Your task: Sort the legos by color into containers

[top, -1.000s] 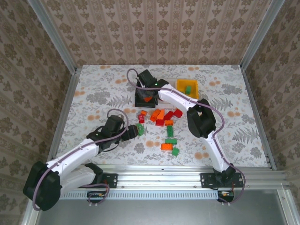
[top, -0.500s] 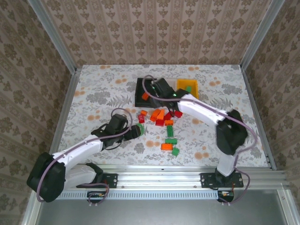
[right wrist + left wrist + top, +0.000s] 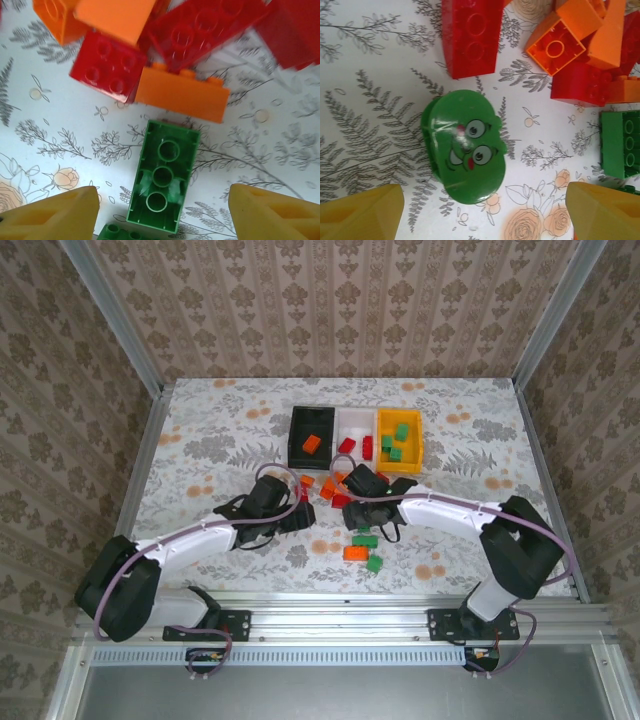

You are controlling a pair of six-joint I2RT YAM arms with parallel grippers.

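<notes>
Left gripper fingers apart, straddling green face brick on table, left of pile. Right gripper spread over upturned green brick. Descend centred, pinch long sides. Greens belong far, in yellow bin.

The left arm and the right arm have white tubular links and black joint housings. A purple-grey cable runs along each arm. The base mounts are black. The left tool and the right tool have yellow wedge-shaped fingertips.
</notes>
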